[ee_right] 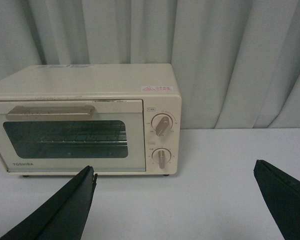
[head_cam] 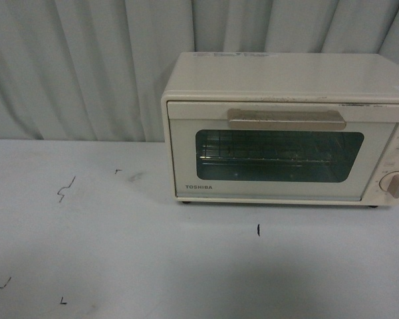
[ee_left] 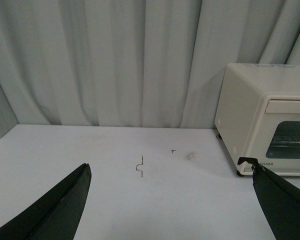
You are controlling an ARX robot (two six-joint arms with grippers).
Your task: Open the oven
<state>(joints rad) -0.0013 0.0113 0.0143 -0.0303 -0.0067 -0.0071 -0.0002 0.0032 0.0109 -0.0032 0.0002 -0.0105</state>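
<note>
The cream-white Toshiba oven [head_cam: 286, 126] stands on the white table at the right of the front view, its glass door shut and the beige bar handle [head_cam: 286, 119] across the door's top. Its wire rack shows through the window. Neither arm appears in the front view. My left gripper [ee_left: 171, 172] is open over bare table, with the oven [ee_left: 260, 120] well off to one side. My right gripper [ee_right: 174, 172] is open too, facing the oven [ee_right: 85, 117], its handle [ee_right: 50, 111] and two pinkish knobs [ee_right: 162, 125], a short way back from them.
A pleated grey-white curtain [head_cam: 86, 66] hangs close behind the oven. The white tabletop [head_cam: 120, 252] carries small black pen marks [head_cam: 66, 189] left of and in front of the oven.
</note>
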